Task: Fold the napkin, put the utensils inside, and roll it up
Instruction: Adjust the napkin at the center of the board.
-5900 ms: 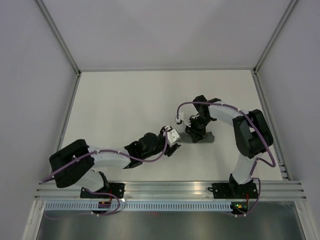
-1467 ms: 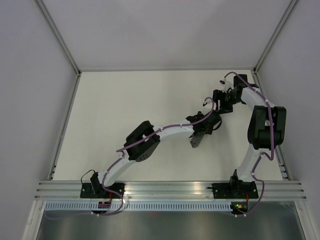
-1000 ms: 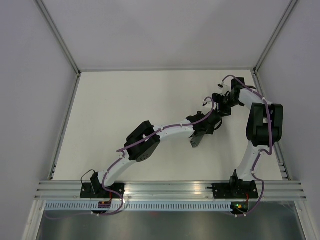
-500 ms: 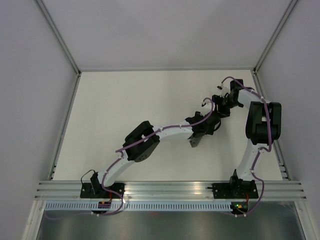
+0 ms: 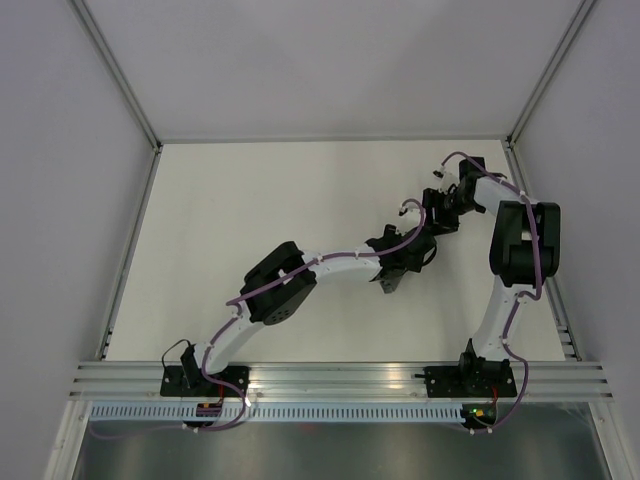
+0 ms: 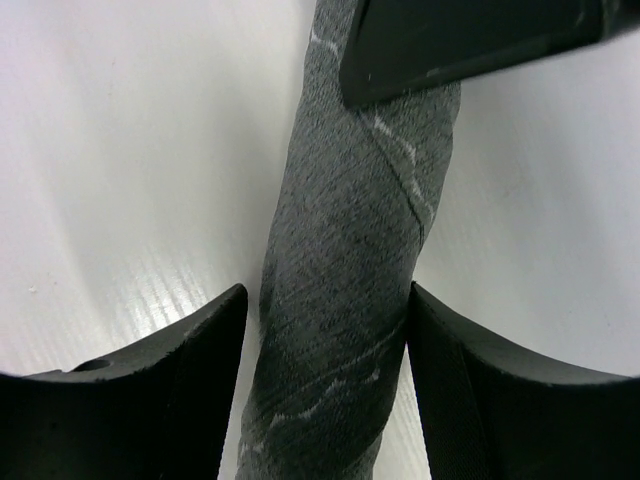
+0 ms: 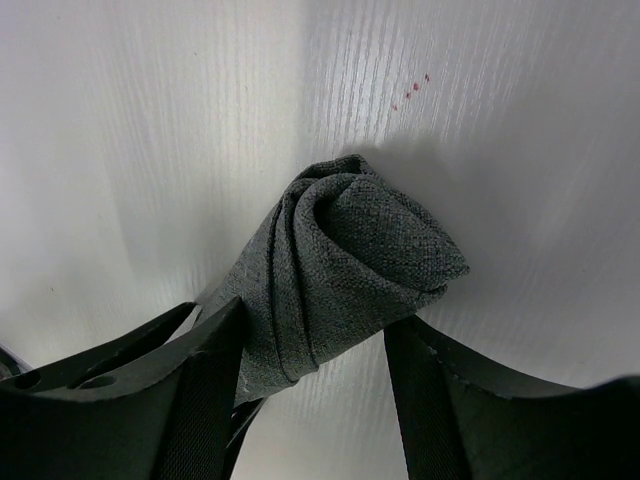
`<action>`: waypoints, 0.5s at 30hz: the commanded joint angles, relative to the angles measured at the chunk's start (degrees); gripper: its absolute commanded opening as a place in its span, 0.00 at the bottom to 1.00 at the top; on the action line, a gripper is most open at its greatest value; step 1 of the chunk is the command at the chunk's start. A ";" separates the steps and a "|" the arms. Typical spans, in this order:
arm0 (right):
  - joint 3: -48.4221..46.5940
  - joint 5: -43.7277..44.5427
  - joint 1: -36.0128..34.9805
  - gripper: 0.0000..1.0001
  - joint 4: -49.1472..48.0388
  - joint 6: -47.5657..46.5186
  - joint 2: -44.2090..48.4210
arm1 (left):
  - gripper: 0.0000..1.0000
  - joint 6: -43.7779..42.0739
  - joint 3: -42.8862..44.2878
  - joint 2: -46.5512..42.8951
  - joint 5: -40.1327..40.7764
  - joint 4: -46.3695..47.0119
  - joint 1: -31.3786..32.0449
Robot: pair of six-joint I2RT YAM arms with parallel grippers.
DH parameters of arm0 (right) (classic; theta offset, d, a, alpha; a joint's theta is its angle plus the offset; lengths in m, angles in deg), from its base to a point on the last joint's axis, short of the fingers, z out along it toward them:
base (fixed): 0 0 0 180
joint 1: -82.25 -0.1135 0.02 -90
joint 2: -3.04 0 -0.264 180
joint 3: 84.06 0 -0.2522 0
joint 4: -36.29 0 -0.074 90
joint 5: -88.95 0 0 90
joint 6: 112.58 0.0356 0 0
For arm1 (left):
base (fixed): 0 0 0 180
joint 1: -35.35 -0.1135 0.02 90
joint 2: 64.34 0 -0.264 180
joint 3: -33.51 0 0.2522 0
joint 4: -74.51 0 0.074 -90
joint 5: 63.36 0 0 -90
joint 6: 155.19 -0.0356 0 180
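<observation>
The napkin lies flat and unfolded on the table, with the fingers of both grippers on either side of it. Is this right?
Not quite: the napkin is rolled tight, not flat and unfolded; both wrist views show it. It does lie on the table between the fingers of the left gripper and the right gripper.

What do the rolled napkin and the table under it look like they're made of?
The napkin looks like woven dark grey cloth, matte: visible weave, pale stitching; maybe cotton or linen. The table looks like white ribbed sheet with faint sheen, possibly corrugated plastic.
</observation>
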 commanded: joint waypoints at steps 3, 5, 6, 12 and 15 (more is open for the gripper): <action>-4.15 2.12 -0.18 0.63 -0.18 -0.21 -2.03 | 0.70 -5.25 -3.19 -5.27 -1.86 3.57 0.10; -5.20 2.12 -0.18 0.63 -0.09 -0.21 -2.38 | 0.70 -6.04 -3.89 -6.41 -2.47 4.89 0.10; -5.47 2.12 -0.10 0.63 0.00 -0.30 -2.82 | 0.70 -6.48 -4.24 -6.76 -2.91 5.59 0.10; -8.10 2.12 -0.54 0.63 0.00 -0.48 -4.32 | 0.71 -8.33 -6.62 -9.75 -5.73 9.11 0.10; -9.07 2.38 -1.24 0.63 -0.17 -0.57 -4.58 | 0.71 -8.95 -7.67 -11.07 -7.04 10.69 0.10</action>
